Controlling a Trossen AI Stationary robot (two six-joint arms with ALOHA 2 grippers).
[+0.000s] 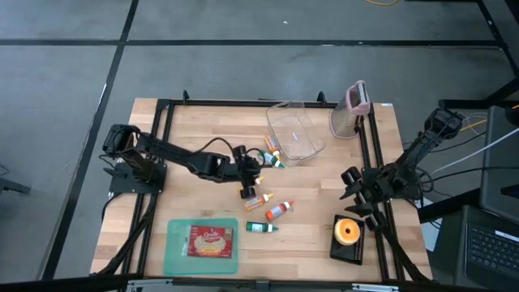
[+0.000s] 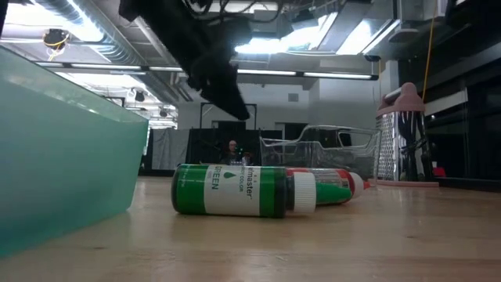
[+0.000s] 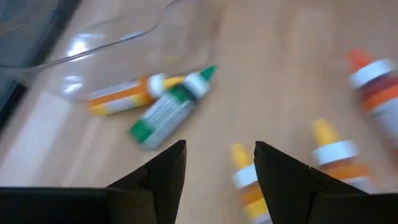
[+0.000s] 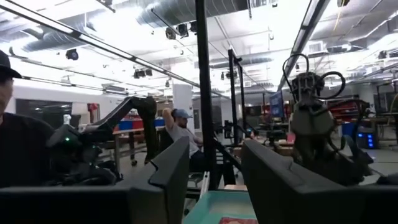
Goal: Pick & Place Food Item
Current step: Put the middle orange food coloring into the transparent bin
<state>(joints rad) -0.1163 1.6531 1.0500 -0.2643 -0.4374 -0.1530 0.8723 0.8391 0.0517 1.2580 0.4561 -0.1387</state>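
Several small food-colouring bottles lie on their sides on the wooden table. A green one (image 3: 169,107) and an orange one (image 3: 123,97) lie by the clear container (image 1: 293,130). A yellow-tipped one (image 3: 244,179) lies just ahead of my left gripper (image 3: 219,167), which is open above the table's middle (image 1: 246,186). Another green bottle (image 2: 235,190) and a red one (image 2: 338,186) lie nearer the front. A red-and-yellow food packet (image 1: 210,241) lies on the teal tray (image 1: 177,253). My right gripper (image 1: 350,188) is open and empty at the right.
A metal grater with a pink top (image 1: 353,107) stands at the far right. A black scale with an orange thing on it (image 1: 348,236) sits at the front right. A black frame runs around the table. People are in the room beyond (image 4: 180,130).
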